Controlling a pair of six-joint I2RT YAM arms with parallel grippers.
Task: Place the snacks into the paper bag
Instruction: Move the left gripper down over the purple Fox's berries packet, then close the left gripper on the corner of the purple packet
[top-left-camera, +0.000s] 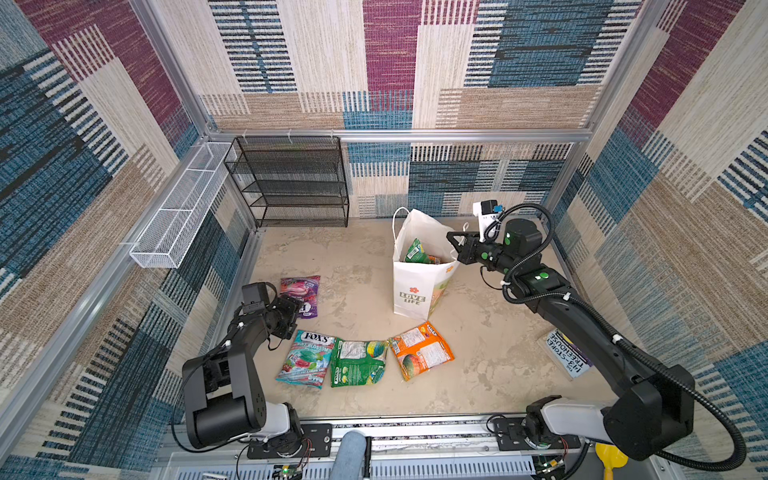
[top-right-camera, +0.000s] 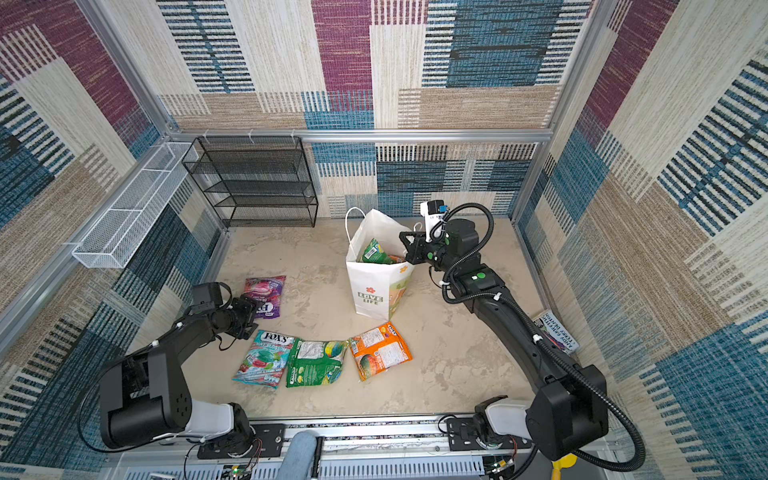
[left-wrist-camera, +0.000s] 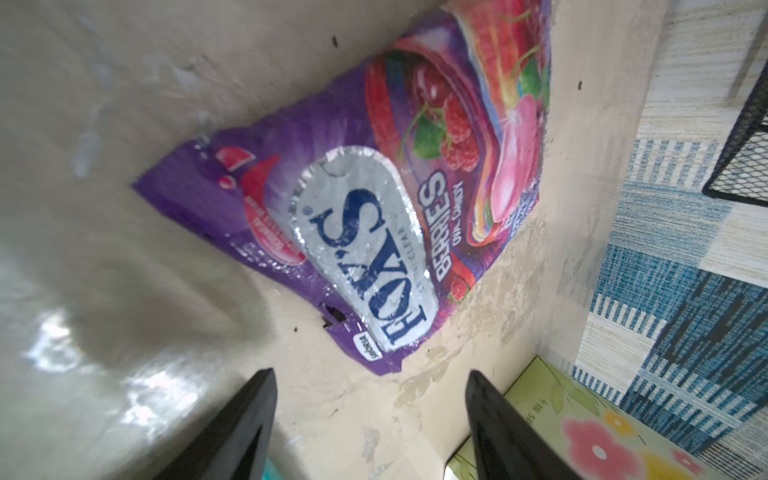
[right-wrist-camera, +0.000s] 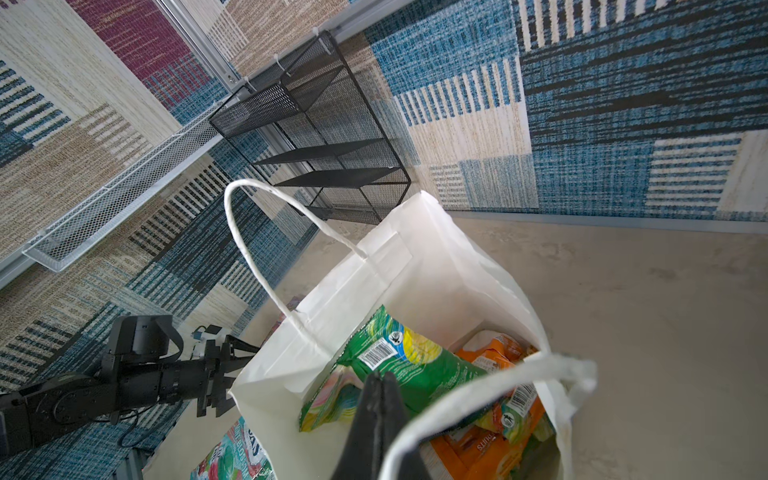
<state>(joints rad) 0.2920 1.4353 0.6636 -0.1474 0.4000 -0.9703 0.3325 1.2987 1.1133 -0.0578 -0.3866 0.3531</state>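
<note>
Snacks on the table: 4 packets lie flat on the table, in front of and to the left of the bag.
Front row: 3 packets side by side, 1 teal-red FOX'S packet, 1 green packet touching it, and 1 orange packet.
Purple FOX'S Berries packet: 1, apart from the row, nearer the left wall.
Paper bag: 1, white, upright at mid-table, mouth open, with 2 loop handles.
Snacks in the bag: 1 green packet on top and orange packets under it; the full count is hidden.
Left gripper: jaws spread, nothing between them, low at the purple packet's near corner.
Right gripper: jaws pressed together at the bag's rim beside 1 handle; I cannot tell whether paper is pinched.
Other things: 1 book by the right wall, 1 black mesh shelf, 1 white mesh basket.
</note>
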